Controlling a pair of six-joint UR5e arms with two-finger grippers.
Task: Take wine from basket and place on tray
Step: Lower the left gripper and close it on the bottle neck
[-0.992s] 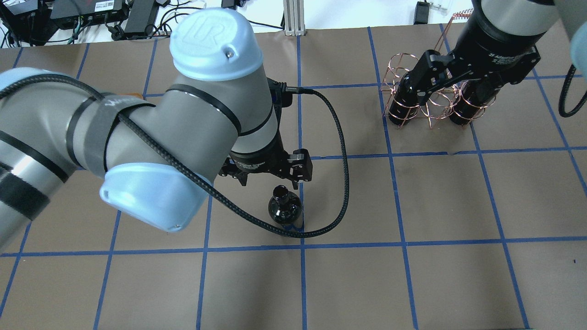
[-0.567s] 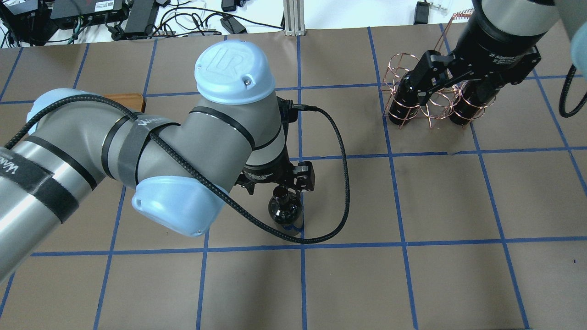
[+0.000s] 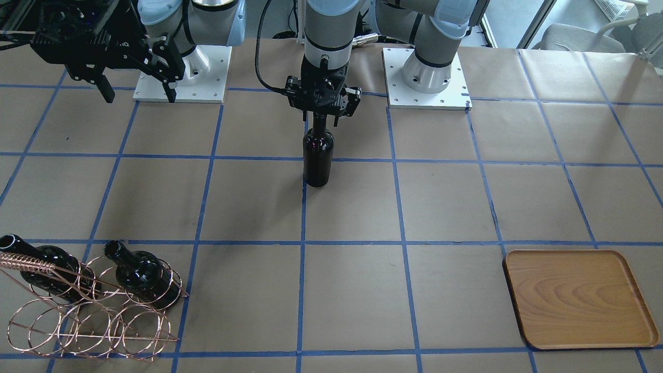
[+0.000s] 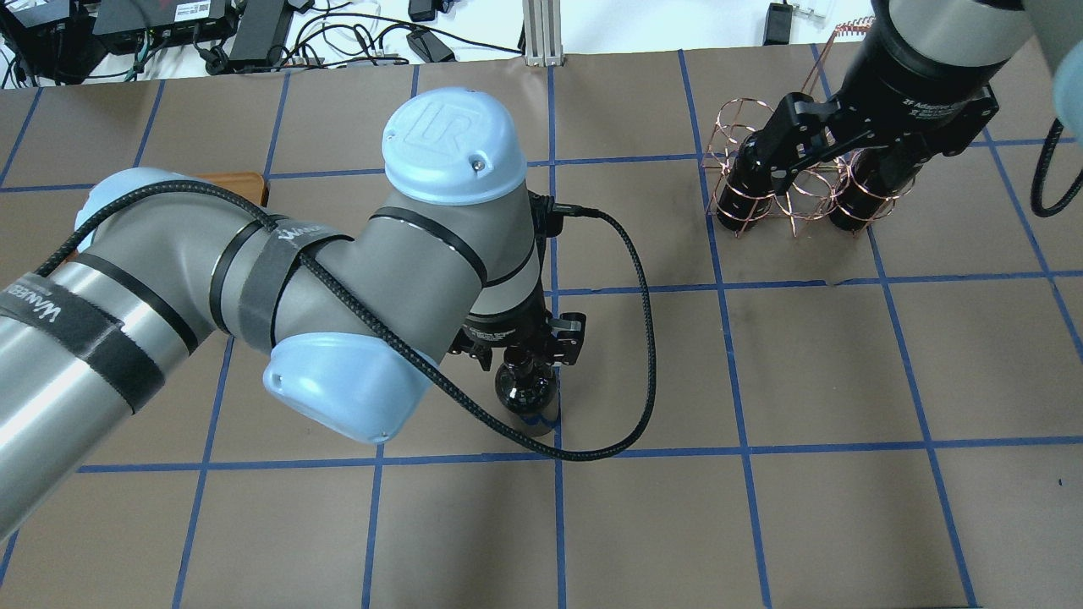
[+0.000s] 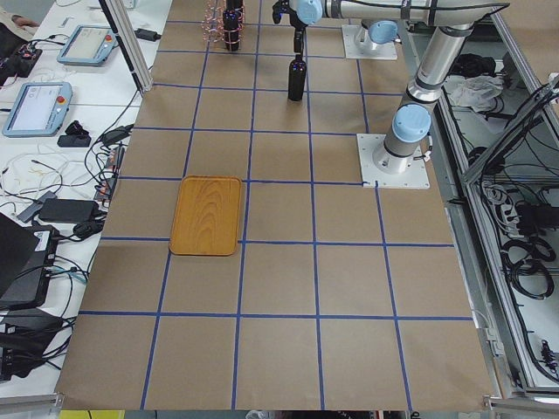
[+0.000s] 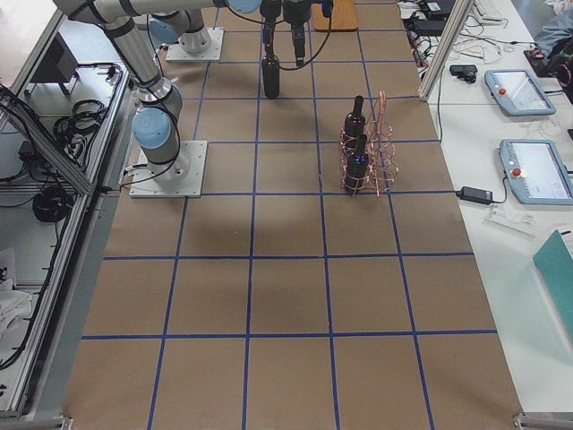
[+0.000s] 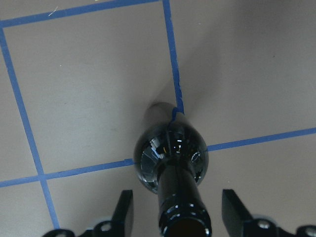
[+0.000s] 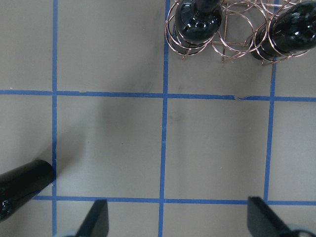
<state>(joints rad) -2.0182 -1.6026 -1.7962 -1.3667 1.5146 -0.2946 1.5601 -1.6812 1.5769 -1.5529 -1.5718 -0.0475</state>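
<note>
Wine stands upright on the table, upper centre of the front-facing view, w/ its base on a blue tape line. It's well apart from both basket & tray.

L gripper hangs straight over it, pointing down, w/ the bottle neck btwn its fingers. L wrist cam shows paper on both sides of the neck, so the jaws are apart and the pads aren't touching the glass. In the overhead view the L arm fills the left half of the frame, and its wrist covers the bottle top.

R gripper is at upper left of the front-facing view, up off the table. Its jaws are spread wide w/ nothing btwn them. R wrist cam looks down on bare grid paper, w/ the basket along the top edge of its frame.

Basket sits in the lower left corner of the front-facing view. Two other bottles are in rings on its upper side there; side & wrist views show them upright.

Tray lies flat on the table at lower right of the same view, far across from the basket.
</note>
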